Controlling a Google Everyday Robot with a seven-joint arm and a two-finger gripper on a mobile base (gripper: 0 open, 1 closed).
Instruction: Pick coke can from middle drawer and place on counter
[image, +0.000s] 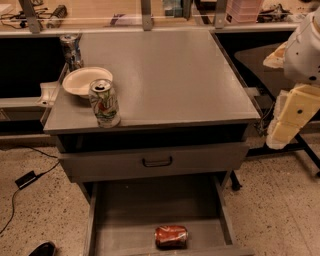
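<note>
Gripper (289, 119) is hanging right of the counter (170, 75), spread open; coke can (171, 236) is lying sideways in the open middle drawer (150, 205), near its front.

The coke can (171, 236) lies sideways at the near end of the middle drawer (125, 212); the end effector (289, 120) apparently hangs right of the bench (170, 75).

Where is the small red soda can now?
Bottom centre of the camera view: the red coke can lies on its side near the front of the open grey metal drawer, well below the gripper at the right edge.
</note>
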